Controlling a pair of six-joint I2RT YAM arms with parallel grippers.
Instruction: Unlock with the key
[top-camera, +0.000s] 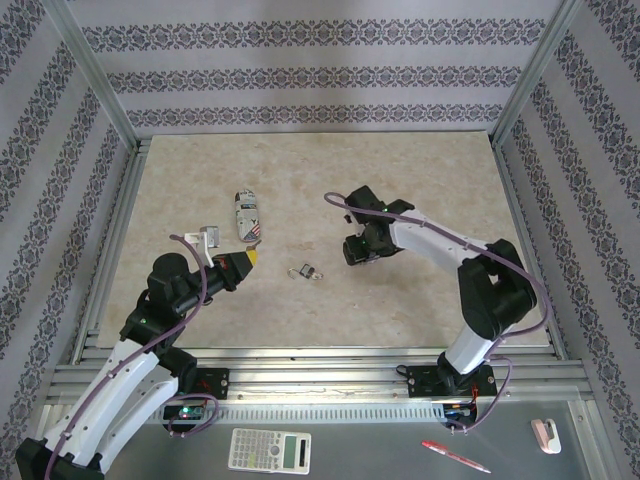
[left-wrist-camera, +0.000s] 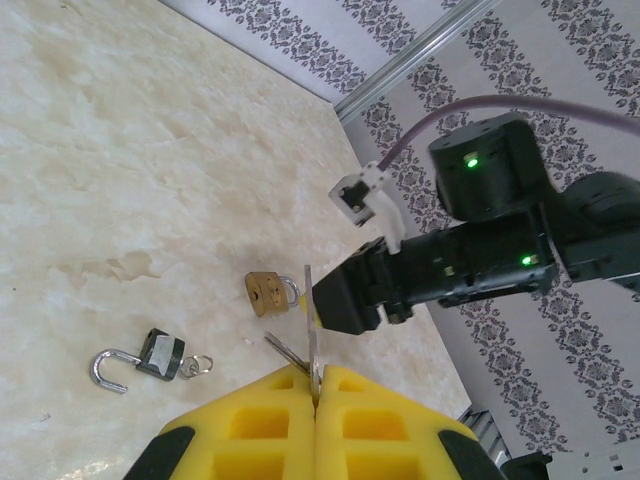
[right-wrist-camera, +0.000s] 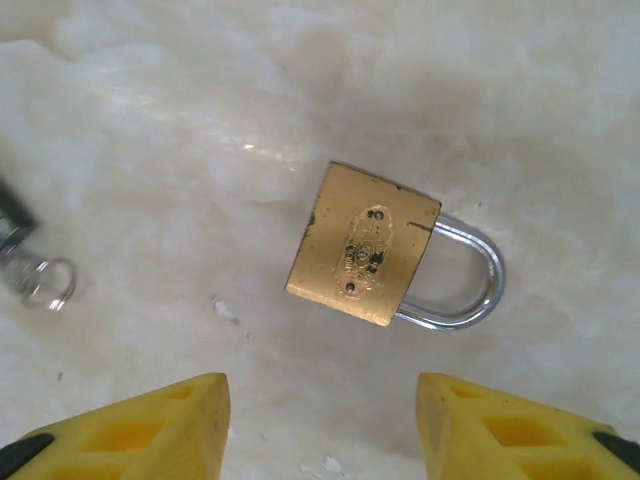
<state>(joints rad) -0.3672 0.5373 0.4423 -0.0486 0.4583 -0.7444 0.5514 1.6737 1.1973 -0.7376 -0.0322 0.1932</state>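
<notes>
Pale marbled tabletop (top-camera: 420, 180) ringed by damask-striped walls (top-camera: 300, 80), with brass padlock (right-wrist-camera: 365, 245) lying flat, shackle seated in its body. Directly above brass padlock, right gripper (right-wrist-camera: 320, 425) spread wide with nothing between its yellow pads (right-wrist-camera: 150, 425); to the left of brass padlock in the top view, small dark-grey padlock (left-wrist-camera: 160, 355) with shackle swung open. Farther left of brass padlock, left gripper (left-wrist-camera: 316, 385) clamped tight on the key (left-wrist-camera: 310, 310), thin pale blade sticking out from between the pads, held clear of the tabletop.
</notes>
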